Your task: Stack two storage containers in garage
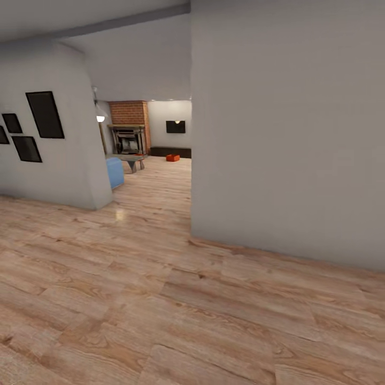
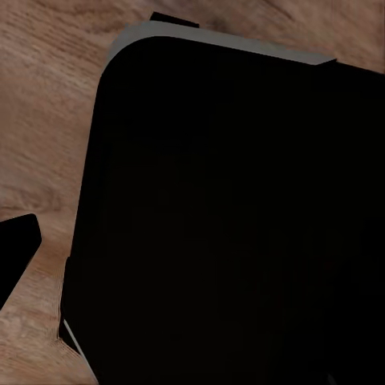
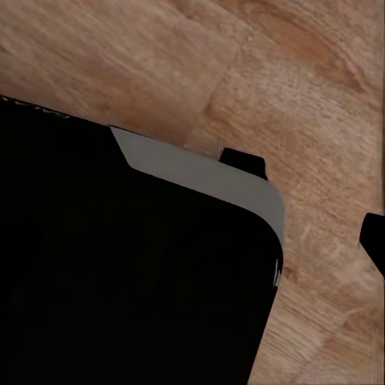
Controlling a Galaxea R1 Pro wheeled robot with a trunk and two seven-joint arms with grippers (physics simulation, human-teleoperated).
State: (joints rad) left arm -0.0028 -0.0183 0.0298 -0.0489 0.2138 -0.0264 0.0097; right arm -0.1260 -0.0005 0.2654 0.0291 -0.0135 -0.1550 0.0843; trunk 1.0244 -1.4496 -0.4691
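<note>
Where the hall opens, one orange-red container (image 1: 172,157) (far off), four dark frames (image 1: 45,114).

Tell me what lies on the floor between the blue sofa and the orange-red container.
In the head view, a low dark table stands between the blue sofa and the orange-red container, in front of the brick fireplace; the rest is bare wood-plank floor.

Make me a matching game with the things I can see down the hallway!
Things:
1. storage container
2. sofa
3. fireplace
4. picture frames

Descriptions:
A. black, hanging on the left wall
B. orange-red, on the far wood floor
C. blue, peeking out behind the wall corner
D. red brick above a dark opening

Pairs: 1-B, 2-C, 3-D, 4-A
</note>
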